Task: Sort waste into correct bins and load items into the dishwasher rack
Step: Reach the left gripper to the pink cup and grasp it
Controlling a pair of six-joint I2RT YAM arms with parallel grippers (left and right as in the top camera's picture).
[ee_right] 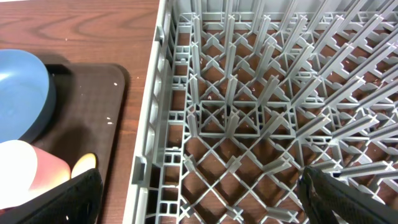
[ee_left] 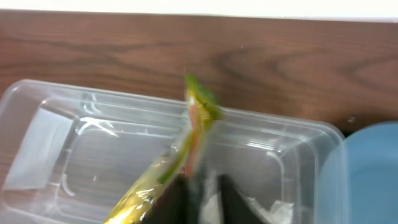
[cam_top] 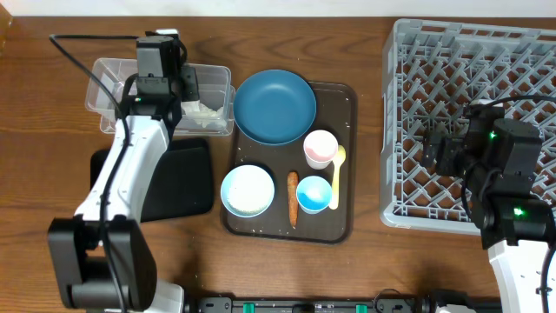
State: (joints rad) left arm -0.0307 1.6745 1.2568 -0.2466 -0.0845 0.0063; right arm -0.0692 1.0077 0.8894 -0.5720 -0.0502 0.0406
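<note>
Right pincer [ee_right: 199, 199] hovered wide open, holding nothing, above the left edge of the rack [ee_right: 249, 93], which stood on the right side of the tabletop [cam_top: 35, 130].

Nearest the robot, on the brown tray [cam_top: 343, 230], the bowl [cam_top: 248, 190] sat at the near left. The carrot [cam_top: 293, 196] lay just right of it, pointing near to far. The blue cup [cam_top: 314, 194] stood just beside the carrot. A few white grains [ee_right: 109, 121] dotted the bare tray.

Farther back stood the pink cup [cam_top: 320, 148]. The spoon [cam_top: 336, 178] lay at its right, handle reaching down past the blue cup.

Left of the brown tray, the black tray [cam_top: 187, 183] lay partly under the left arm.

At the far left corner, the plate [cam_top: 274, 106] overhung the brown tray's edge, just beside the tub [ee_left: 273, 124]. Tissue [cam_top: 207, 111] lay in the tub's right end.

Left pincer [ee_left: 202, 199] hung over the tub with its jaws parted by a narrow gap. The wrapper [ee_left: 168, 165], blurred, lay along one finger and rose past the tips, above the tub's inside.
</note>
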